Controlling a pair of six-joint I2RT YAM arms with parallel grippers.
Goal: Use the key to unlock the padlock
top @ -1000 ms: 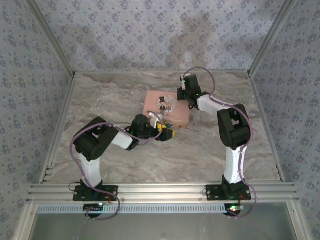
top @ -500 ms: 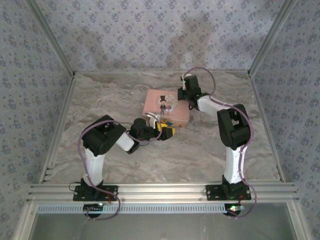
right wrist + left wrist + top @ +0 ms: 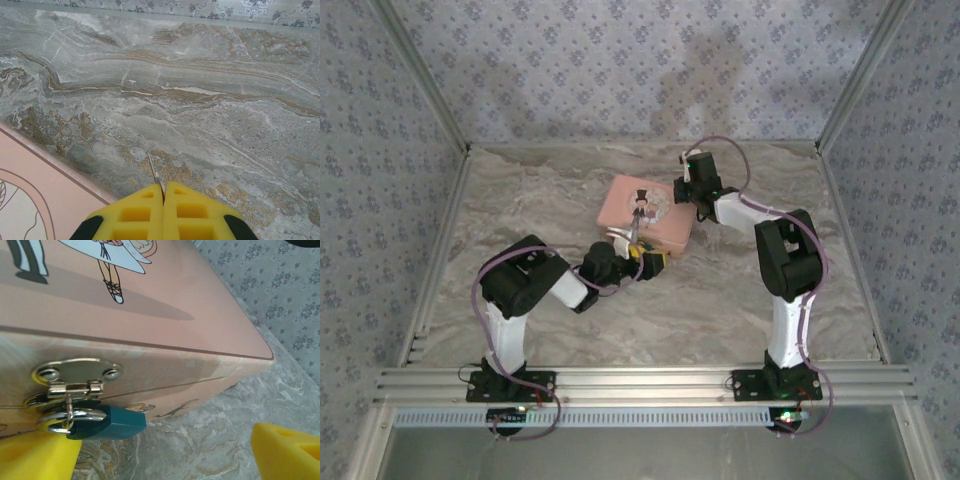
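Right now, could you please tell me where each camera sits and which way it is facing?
Top external: above and behind the bases, looking down on the marble table, pink tin, left claw and right claw.
Left wrist: low beside the pink tin, facing its hasp and the teal padlock; its yellow fingertips stand wide apart.
Right wrist: looking down past the tin's corner onto the table; its fingertips pinch the key.
Shared: the pink tin appears in both wrist views.

The pink tin (image 3: 620, 205) blocks the middle of the tabletop (image 3: 750, 290), left gripper (image 3: 658, 260) crowding its near side, right gripper (image 3: 680, 192) its far corner; elsewhere lies open.
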